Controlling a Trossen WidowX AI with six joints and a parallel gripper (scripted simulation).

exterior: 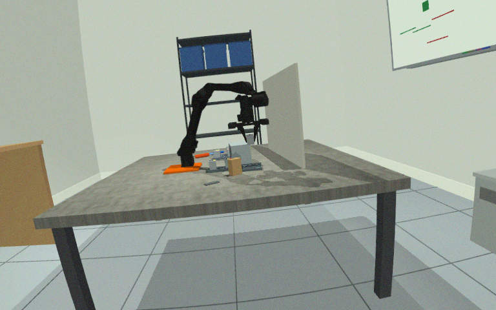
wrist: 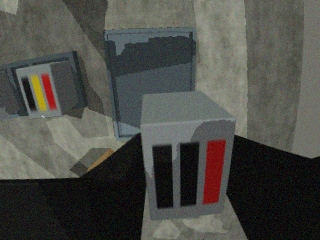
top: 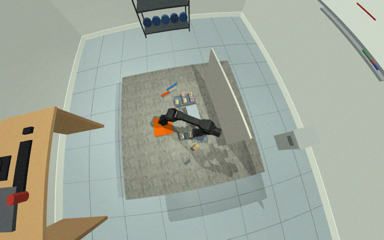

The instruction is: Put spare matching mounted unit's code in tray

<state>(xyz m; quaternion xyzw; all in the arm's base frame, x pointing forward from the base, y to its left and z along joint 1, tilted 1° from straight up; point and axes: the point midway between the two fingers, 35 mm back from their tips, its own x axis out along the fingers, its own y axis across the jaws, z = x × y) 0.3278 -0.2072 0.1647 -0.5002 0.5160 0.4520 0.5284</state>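
My gripper [exterior: 250,140] [wrist: 176,138] is shut on a grey spare [exterior: 250,138] [wrist: 189,180] with black, black and red bars, held upright above the table. The blue-grey tray [top: 202,139] [wrist: 150,85] lies below and beyond the spare in the wrist view, with nothing seen in it. A spare with black, yellow and red bars [wrist: 40,90] sits in a holder left of the tray. Several more spares [top: 184,100] stand in the far holder. A large light grey box [top: 192,109] [exterior: 241,153], apparently the mounted unit, stands between the holders; no code on it shows.
A tall panel [top: 229,96] [exterior: 283,117] stands right of the arm. A wooden block [top: 195,146] [exterior: 236,166] stands near the tray, and a flat grey piece [top: 187,161] [exterior: 211,183] lies nearer the front. An orange screwdriver [top: 165,93] and a blue pen [top: 171,86] lie at the back.
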